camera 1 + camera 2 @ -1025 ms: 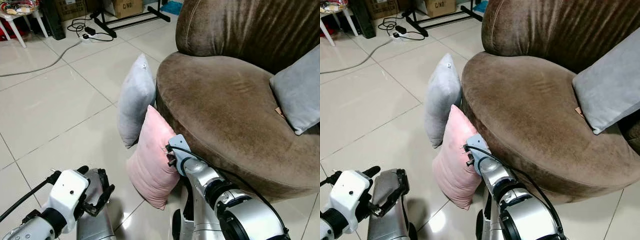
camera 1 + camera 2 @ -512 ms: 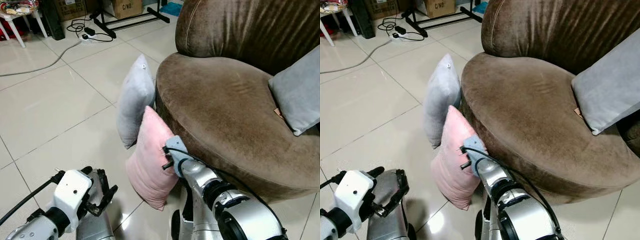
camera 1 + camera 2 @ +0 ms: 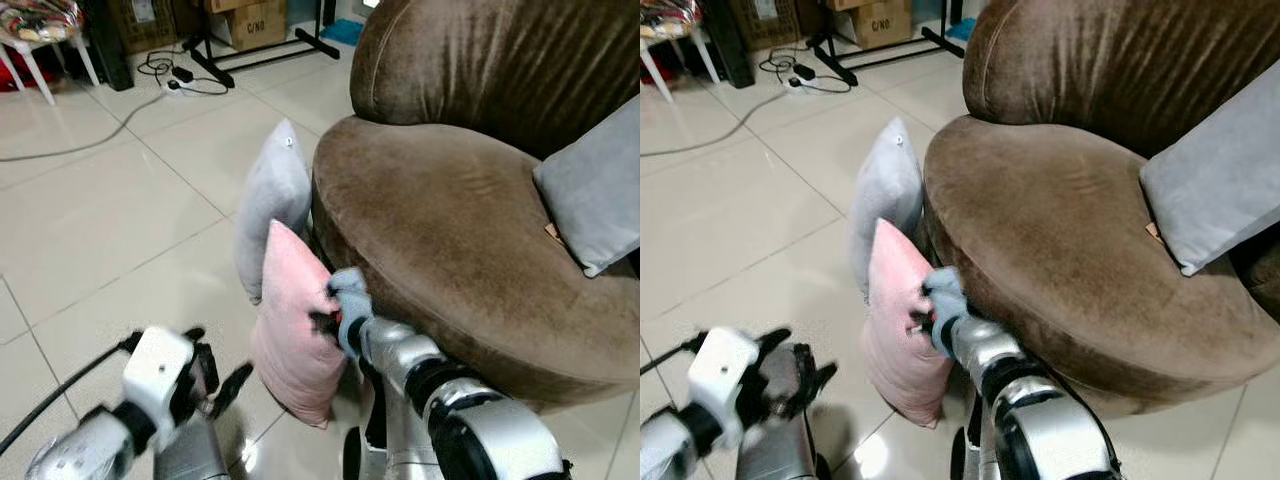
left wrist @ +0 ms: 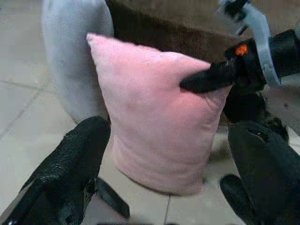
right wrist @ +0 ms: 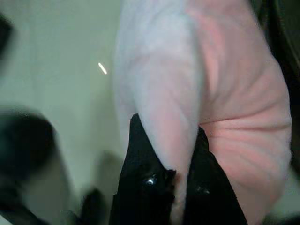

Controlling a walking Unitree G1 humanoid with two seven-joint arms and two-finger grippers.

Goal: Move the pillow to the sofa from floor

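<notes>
A pink pillow (image 3: 290, 310) stands on edge on the tiled floor, leaning against the front of the brown sofa (image 3: 450, 220). My right gripper (image 5: 176, 173) is shut on the pink pillow's edge, its black fingers (image 4: 211, 77) pinching the fabric on the sofa side. My left gripper (image 4: 164, 187) is open low over the floor, just left of the pillow, its two fingers (image 4: 75, 159) spread toward the pillow's face. A grey pillow (image 3: 272, 195) stands behind the pink one, also against the sofa.
Another grey pillow (image 3: 590, 190) rests on the sofa seat at the right. Cables and a power strip (image 3: 175, 75) lie on the floor far back, beside a black stand (image 3: 260, 45), cardboard boxes (image 3: 250, 18) and a small white table (image 3: 40, 30).
My right gripper has pushed further onto the pink pillow's edge and the pillow has tipped more upright. My left arm has moved slightly toward the pillow, blurred. The camera shifted a little.
</notes>
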